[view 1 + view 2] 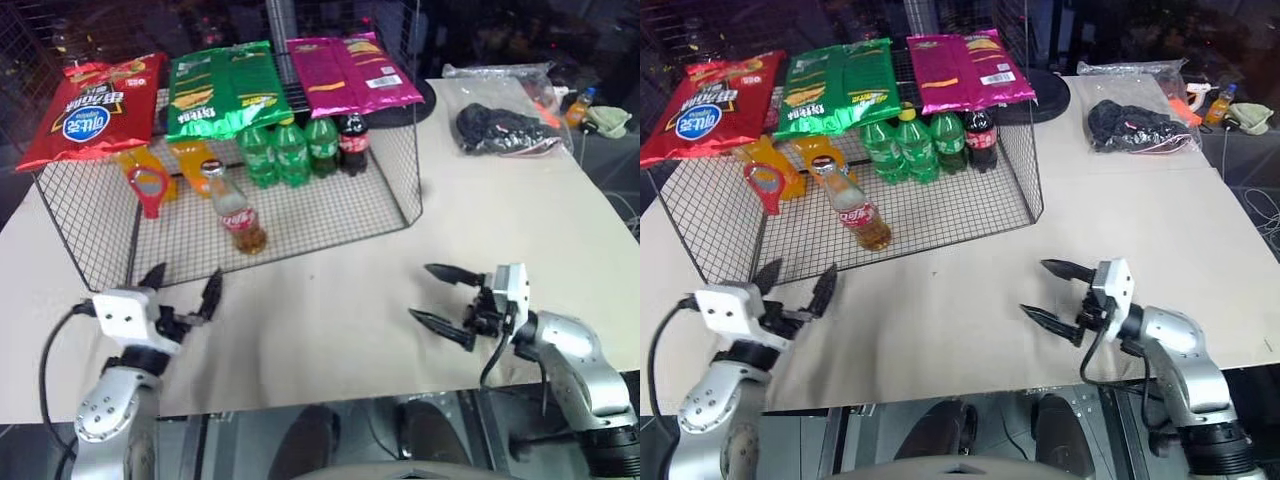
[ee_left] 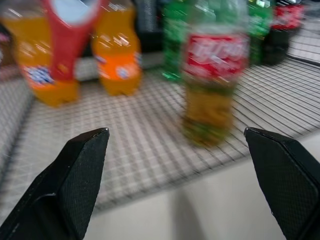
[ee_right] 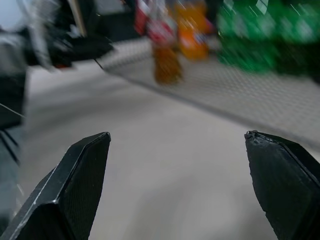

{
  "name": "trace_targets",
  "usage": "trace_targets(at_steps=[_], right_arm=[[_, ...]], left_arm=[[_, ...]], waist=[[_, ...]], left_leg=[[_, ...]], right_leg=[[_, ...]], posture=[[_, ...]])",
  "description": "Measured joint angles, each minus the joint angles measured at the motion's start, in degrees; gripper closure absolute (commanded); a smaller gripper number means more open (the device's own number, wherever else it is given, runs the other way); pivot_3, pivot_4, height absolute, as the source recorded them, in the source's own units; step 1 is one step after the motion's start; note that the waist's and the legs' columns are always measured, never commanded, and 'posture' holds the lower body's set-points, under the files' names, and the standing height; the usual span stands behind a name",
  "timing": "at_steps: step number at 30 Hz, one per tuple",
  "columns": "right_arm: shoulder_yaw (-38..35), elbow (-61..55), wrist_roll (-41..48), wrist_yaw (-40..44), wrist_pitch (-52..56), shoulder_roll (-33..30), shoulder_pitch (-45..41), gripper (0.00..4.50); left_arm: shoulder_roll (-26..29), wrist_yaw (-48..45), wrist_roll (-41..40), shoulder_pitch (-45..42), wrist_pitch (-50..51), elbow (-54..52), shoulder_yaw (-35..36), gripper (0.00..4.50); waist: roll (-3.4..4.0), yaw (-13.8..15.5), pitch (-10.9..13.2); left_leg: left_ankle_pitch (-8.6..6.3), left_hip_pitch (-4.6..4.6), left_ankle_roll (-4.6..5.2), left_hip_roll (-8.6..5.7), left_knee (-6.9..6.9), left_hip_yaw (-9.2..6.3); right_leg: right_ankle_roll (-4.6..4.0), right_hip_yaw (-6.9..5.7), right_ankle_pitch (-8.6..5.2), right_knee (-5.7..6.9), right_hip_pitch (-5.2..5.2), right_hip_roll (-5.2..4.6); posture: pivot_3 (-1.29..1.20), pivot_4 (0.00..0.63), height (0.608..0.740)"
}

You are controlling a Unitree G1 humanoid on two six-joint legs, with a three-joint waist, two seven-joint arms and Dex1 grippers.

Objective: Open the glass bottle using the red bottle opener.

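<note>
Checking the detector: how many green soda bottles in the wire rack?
3. The green soda bottles stand in a row at the rack's back: left, middle, right, next to the dark cola bottle. The snack bags may hide more.

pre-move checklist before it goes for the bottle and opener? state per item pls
1. Left gripper open and empty: ok.
2. Right gripper open and empty: ok.
3. Glass bottle upright on the wire shelf, near its front edge: ok.
4. Red bottle opener in sight, left of the bottle, in front of the orange soda bottles: ok. Whether it hangs or leans: cannot tell.
5. Path from left gripper to the bottle free: ok, nothing between them.
6. Cap still on the bottle: cannot tell.
</note>
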Motion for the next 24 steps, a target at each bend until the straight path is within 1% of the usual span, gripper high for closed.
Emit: trace_targets(at_steps=[4,9,15,19,24], right_arm=[[2.65,-3.97,0.06,-2.23,1.75,1.19,-2.06,0.15],[5.95,-4.85,-4.14,-5.86,2.82,1.51,-5.02,0.15],[6.05,-5.44,-2.68,-6.76,2.95,3.71,-10.57,0.15],[6.05,-5.84,-2.23,-7.13,2.99,4.33,-12.62,0.15],[6.12,-5.71,-2.45,-7.13,2.93,4.33,-12.87,0.15]], left_arm=[[2.63,1.65,-0.39,-5.2,0.18,3.81,3.87,0.0],[6.0,1.53,-0.73,-14.91,0.33,9.84,4.3,0.0],[8.79,1.45,-0.25,-23.92,-0.29,16.75,4.15,0.0],[8.83,1.47,0.16,-25.55,-1.02,19.07,3.78,0.0],[8.82,1.47,0.72,-27.71,-2.51,22.94,3.29,0.0]], waist=[[-0.08,0.32,-0.05],[-0.11,0.58,-0.06],[-0.1,-0.18,-0.05],[-0.11,-0.16,-0.06],[-0.12,-0.05,-0.06]], left_leg=[[0.06,-0.57,-0.1,-0.09,0.16,-0.19],[0.07,-0.59,-0.1,-0.23,0.15,-0.26],[0.08,-0.61,-0.13,-0.23,0.13,-0.29],[0.08,-0.69,-0.13,-0.22,0.13,-0.29],[0.09,-0.76,-0.14,-0.24,0.15,-0.29]], right_leg=[[0.01,-0.2,0.02,0.08,-0.49,0.04],[0.01,-0.24,0.01,0.08,-0.48,0.04],[0.01,-0.23,0.01,0.08,-0.54,0.08],[0.01,-0.23,0.01,0.09,-0.64,0.07],[0.01,-0.24,0.02,0.15,-0.74,0.06]], posture=[[0.0,0.15,0.74],[0.0,0.15,0.74],[0.0,0.15,0.74],[0.0,0.15,0.74],[0.0,0.15,0.74]])
